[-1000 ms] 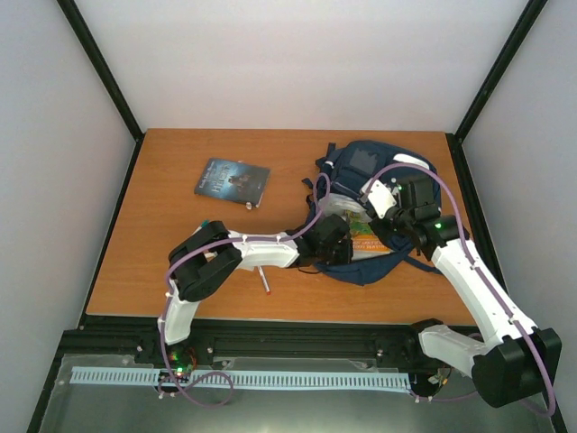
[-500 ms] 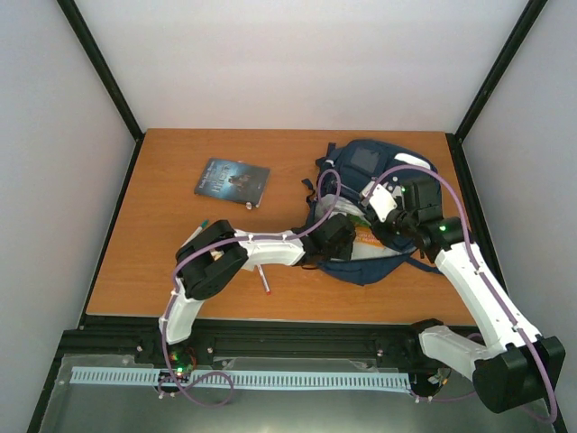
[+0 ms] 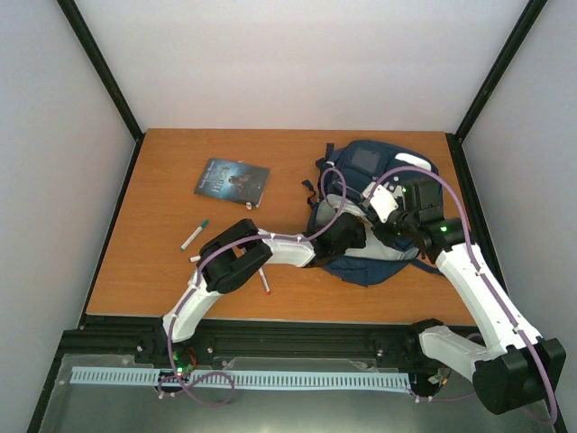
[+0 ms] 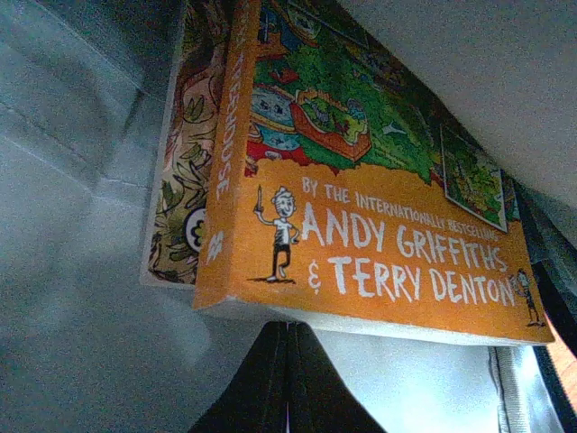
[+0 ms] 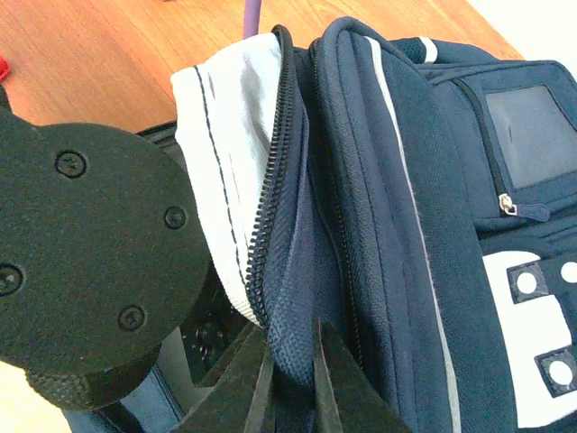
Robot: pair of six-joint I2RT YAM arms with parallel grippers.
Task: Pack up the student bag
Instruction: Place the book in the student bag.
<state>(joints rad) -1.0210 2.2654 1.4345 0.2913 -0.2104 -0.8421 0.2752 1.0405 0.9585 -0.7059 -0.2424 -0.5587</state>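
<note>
Navy blue striped fabric backpack (image 3: 371, 165) lies on right half of wooden bench (image 3: 171, 194), main zip open. Right gripper (image 5: 290, 383) clenched on zip-edge fabric of backpack. Left gripper (image 4: 288, 383) inside opening, fingers pressed together with nothing between, tips at page edge of orange paperback book (image 4: 397, 244) lying against light grey lining. Dark-covered book (image 3: 232, 178) left of backpack, well apart. White green-capped marker (image 3: 193, 234) nearer front-left.

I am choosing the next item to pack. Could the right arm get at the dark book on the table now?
Probably not: the right tool is shut on the rim of the student bag, and the dark book lies far to the left on the table.
</note>
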